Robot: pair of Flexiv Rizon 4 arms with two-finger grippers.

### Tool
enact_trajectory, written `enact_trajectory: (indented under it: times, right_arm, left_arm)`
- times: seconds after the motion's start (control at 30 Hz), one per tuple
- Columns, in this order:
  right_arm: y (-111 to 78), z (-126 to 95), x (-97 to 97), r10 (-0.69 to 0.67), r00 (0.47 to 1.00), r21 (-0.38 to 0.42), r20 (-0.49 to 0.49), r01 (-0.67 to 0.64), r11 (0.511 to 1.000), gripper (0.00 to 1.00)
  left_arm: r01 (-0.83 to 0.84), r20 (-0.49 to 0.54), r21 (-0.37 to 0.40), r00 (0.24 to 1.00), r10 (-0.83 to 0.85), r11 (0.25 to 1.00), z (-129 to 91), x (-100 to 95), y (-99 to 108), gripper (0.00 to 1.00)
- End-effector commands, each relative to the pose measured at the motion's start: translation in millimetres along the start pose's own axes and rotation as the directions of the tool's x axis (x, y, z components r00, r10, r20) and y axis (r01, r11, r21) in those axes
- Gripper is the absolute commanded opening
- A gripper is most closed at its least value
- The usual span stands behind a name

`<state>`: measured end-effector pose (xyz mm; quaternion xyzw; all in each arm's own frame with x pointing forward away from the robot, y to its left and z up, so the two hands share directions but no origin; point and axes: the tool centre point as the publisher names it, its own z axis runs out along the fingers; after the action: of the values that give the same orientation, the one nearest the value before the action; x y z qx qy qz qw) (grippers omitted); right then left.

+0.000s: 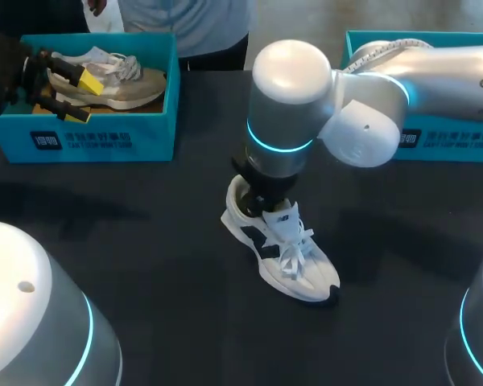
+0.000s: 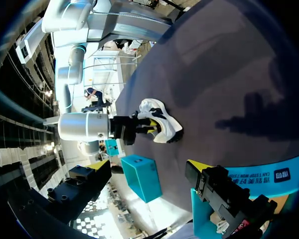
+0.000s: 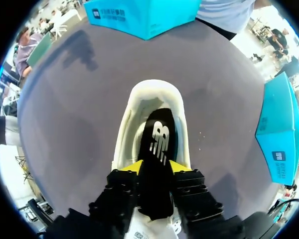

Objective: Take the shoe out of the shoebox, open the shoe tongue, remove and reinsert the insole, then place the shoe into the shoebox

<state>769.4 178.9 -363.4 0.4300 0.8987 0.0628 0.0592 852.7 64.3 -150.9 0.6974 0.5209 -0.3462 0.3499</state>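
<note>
The right tool (image 3: 157, 167) is clamped on a flat black insole with a white logo (image 3: 158, 142), with one yellow tip on each side of it. The insole's far end reaches down into the opening of a white sneaker with dark side panels and white laces (image 1: 286, 257). The sneaker stands upright on the black tabletop (image 1: 145, 265), out of both boxes and roughly between them. Its heel is under the right arm's wrist and its toe points toward the robot's side.

The left tool (image 1: 82, 96) hangs over a teal cardboard shoebox (image 1: 105, 141) at the far left. Its fingers are spread wide, and in the left wrist view nothing sits between them. A beige mesh sneaker (image 1: 133, 84) lies inside this box, just beside the tool. A second teal shoebox (image 1: 451, 141) stands at the far right of the tabletop, partly hidden behind the right arm and well apart from the white sneaker.
</note>
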Motion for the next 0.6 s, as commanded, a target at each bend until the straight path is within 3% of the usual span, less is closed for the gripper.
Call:
enact_trajectory:
  times: [0.03,0.33,0.53,0.6]
  right_arm:
    - [-3.7,-1.9,0.9,0.004,1.0,0.001,-0.002,-0.004,1.0,0.42]
    - [-7.3,-4.0,5.6,0.017,1.0,0.017,-0.009,-0.017,1.0,0.49]
    - [-10.6,-6.1,8.4,0.033,0.999,0.022,-0.016,-0.033,0.999,0.7]
    - [-10.9,-9.0,9.9,0.041,0.999,0.022,-0.014,-0.04,0.999,0.73]
  left_arm:
    - [-0.002,-0.001,-0.001,1.0,0.002,1.0,0.3,0.3,-0.1,1.0]
    - [-0.002,-0.001,-0.001,1.0,0.002,1.0,0.3,0.3,-0.1,1.0]
    - [-0.002,-0.001,-0.001,1.0,0.002,1.0,0.3,0.3,-0.1,1.0]
    - [-0.002,-0.001,-0.001,1.0,0.002,1.0,0.3,0.3,-0.1,1.0]
